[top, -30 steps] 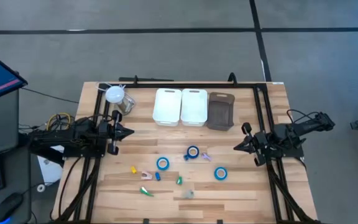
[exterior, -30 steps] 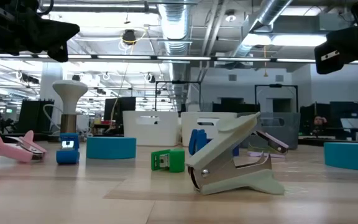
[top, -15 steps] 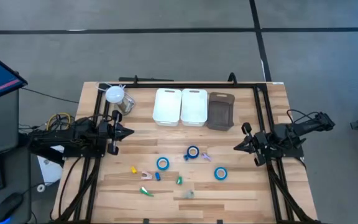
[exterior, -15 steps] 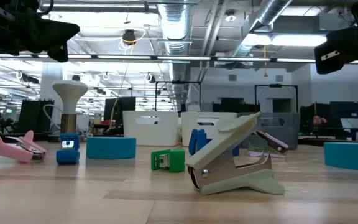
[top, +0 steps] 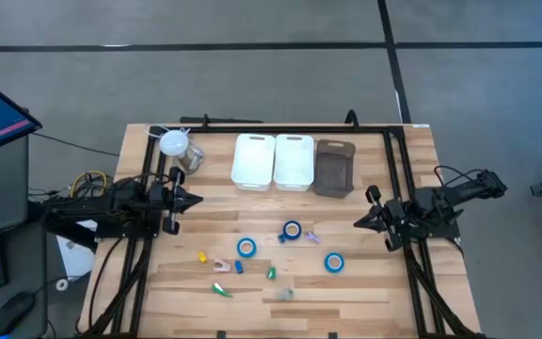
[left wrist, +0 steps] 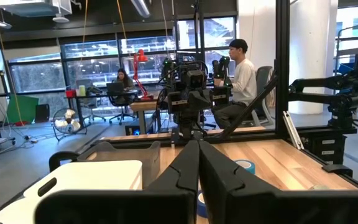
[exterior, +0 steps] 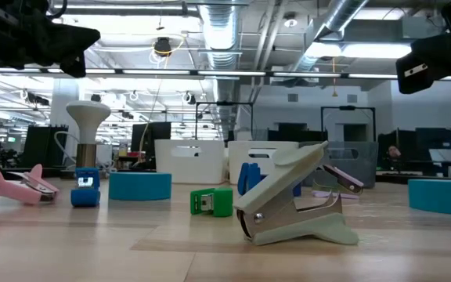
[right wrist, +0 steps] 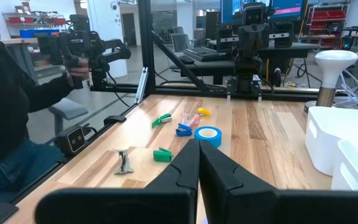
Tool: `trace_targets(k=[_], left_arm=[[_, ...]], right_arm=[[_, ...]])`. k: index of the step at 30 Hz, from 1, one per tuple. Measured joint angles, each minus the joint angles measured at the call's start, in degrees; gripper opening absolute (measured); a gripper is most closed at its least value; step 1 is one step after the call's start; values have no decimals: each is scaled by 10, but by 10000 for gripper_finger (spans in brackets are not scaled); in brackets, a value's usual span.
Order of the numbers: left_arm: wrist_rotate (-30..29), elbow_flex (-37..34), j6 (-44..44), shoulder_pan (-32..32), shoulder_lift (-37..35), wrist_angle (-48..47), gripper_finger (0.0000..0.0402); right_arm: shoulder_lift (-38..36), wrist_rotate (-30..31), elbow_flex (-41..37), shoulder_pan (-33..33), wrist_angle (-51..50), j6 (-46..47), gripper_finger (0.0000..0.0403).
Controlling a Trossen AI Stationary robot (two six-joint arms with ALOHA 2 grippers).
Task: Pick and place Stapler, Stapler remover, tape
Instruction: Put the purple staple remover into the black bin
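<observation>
Three blue tape rolls (top: 246, 247) (top: 292, 230) (top: 334, 263) lie on the wooden table's middle. Small coloured staplers and staple removers lie around them. A grey staple remover (top: 285, 294) (exterior: 296, 205) is nearest the front edge, with a green mini stapler (top: 271, 273) (exterior: 212, 201) beside it. My left gripper (top: 193, 200) (left wrist: 197, 144) is shut and empty, hovering left of the items. My right gripper (top: 358, 223) (right wrist: 197, 144) is shut and empty, hovering to their right. One tape roll (right wrist: 208, 134) shows beyond the right gripper's tips.
Two white bins (top: 253, 161) (top: 294, 161) and a dark bin (top: 334, 168) stand in a row at the back. A white lamp-like object (top: 174, 144) stands at the back left. A person (right wrist: 5, 112) sits beside the table; another (left wrist: 241, 68) is farther off.
</observation>
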Motion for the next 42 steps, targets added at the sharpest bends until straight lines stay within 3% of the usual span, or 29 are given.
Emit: trace_targets(k=[32, 36, 42], left_arm=[[0, 0, 1, 0, 2, 12, 3], [0, 0, 1, 0, 2, 14, 3], [0, 0, 0, 0, 6, 22, 3]], right_arm=[[0, 5, 0, 0, 31, -26, 0], [0, 53, 0, 0, 46, -26, 0], [2, 183, 2, 0, 60, -3, 0]])
